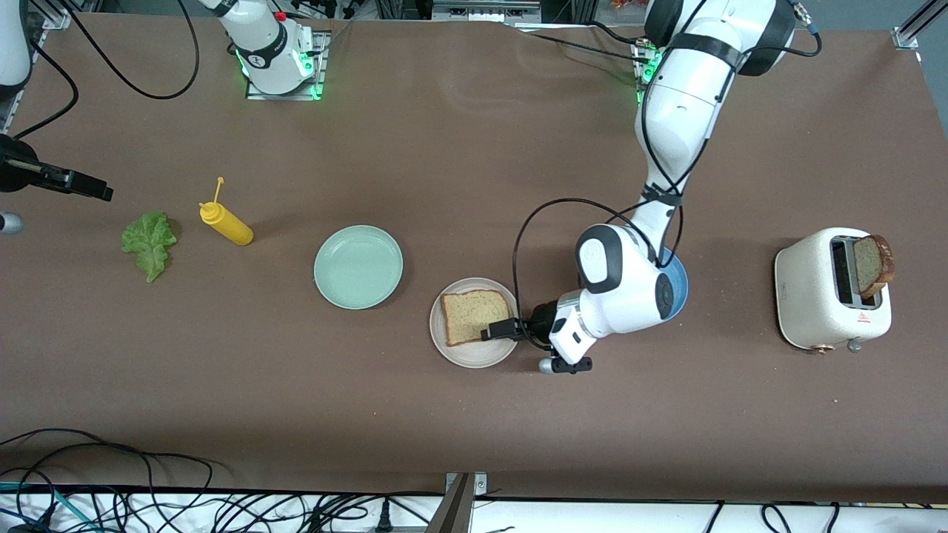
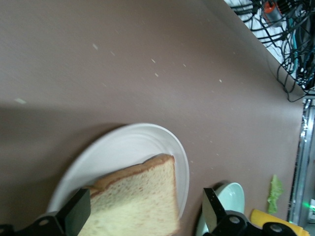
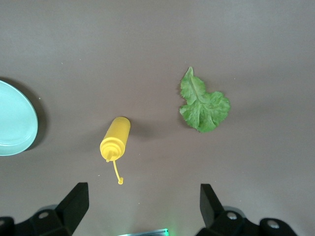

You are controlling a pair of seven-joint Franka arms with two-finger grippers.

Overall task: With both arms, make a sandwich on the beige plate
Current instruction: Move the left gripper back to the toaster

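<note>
While square speckled bread (image 1: 474,316) lies flat on round beige plate (image 1: 463,357), left gripper (image 1: 501,329) above it, fingers apart; right gripper (image 3: 142,204) apart above ruffled lettuce (image 1: 150,243).

Left gripper (image 1: 498,330) low over bread slice (image 1: 474,317) on beige plate (image 1: 466,355), blocking that end, mint-green plate (image 1: 358,266) beside, lettuce (image 1: 149,243) unobstructed, yellow bottle (image 1: 227,223) near, blue plate (image 1: 678,285) apparently under the arm.

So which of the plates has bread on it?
The beige plate under the left gripper; a bread slice lies on it. The mint-green plate is bare.
</note>
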